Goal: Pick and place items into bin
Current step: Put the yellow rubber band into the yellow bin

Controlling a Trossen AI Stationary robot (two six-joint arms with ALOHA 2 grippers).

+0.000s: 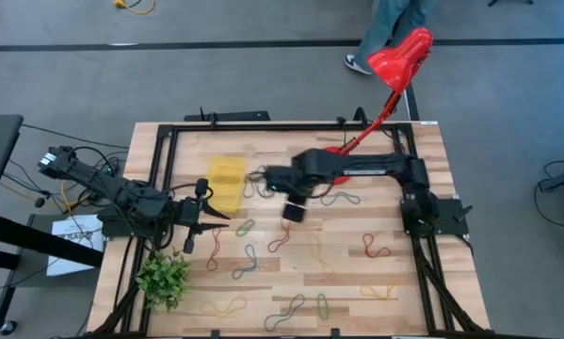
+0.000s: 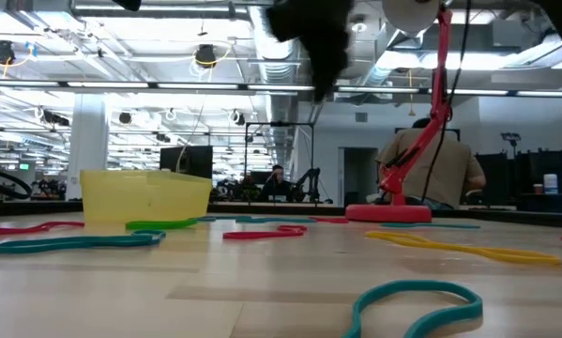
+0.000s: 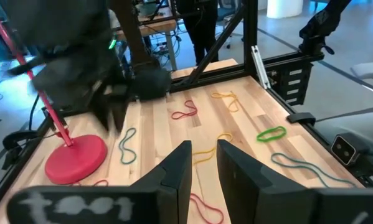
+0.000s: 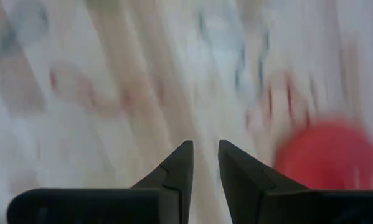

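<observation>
Several thin squiggly loop items lie flat on the wooden table: a green one (image 1: 245, 227), red ones (image 1: 280, 241) (image 1: 373, 249), a grey-blue one (image 1: 247, 264) and a yellow one (image 1: 223, 306). The translucent yellow bin (image 1: 227, 182) (image 2: 144, 195) stands on the table at the far left. My right gripper (image 1: 294, 202) (image 4: 205, 165) hangs high over the table's middle, to the right of the bin, pointing down, open and with nothing between its fingers. My left gripper (image 1: 217, 222) (image 3: 202, 165) waits at the left, just nearer than the bin, roughly level, open and holding nothing.
A red lamp stands with its round base (image 1: 338, 151) (image 3: 76, 160) at the table's far edge and its head (image 1: 401, 56) beyond it. A green plant (image 1: 164, 278) sits at the near left corner. A black frame (image 1: 169, 132) rims the table. A person stands beyond the far edge.
</observation>
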